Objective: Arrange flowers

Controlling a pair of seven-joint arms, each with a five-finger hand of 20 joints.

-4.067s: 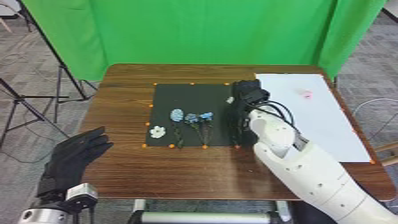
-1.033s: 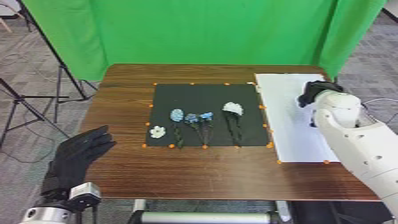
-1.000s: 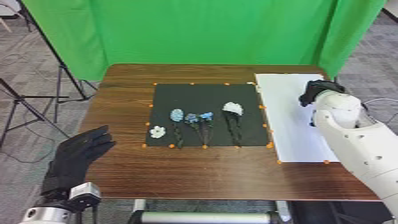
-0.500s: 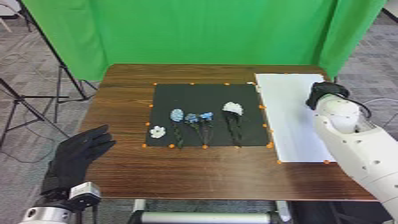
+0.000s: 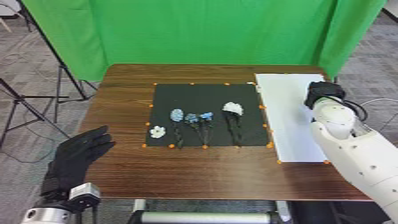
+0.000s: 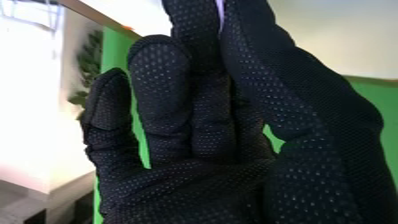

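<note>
In the head view, the right robot hand (image 5: 326,91) is hovering at the outer edge of the white sheet (image 5: 289,107), with its arm coming in from the near right. The sheet is lying beneath and just left of it, running back toward the robot. Farther left of that robot hand, the black mat (image 5: 200,94) is lying on the tabletop (image 5: 178,175), with orange markers along its edges. The flowers are lying in a row on the mat, their blooms pointing away from the robot. Nearest the right robot hand is lying the full white flower (image 5: 233,108), its dark stems reaching toward the robot. Beyond it, going left, two small blue flowers (image 5: 206,115) are lying close together; next to them is lying the longer blue flower (image 5: 177,115). The small white flower (image 5: 157,132) is lying farthest from the right robot hand and closest to the left one.

The left robot hand (image 5: 75,154) is resting in the air by the tabletop's left edge, left of the mat, its fingers relaxed and its thumb close to them.

In the right wrist view, the right robot hand (image 6: 191,190) is pinching a thin lilac piece (image 6: 220,7) between its thumb and a finger, near the tips. The other fingers are bending slightly beside them. Behind the robot hand, green cloth (image 6: 115,50) is hanging, and leaves (image 6: 89,62) are showing past its outer finger.
</note>
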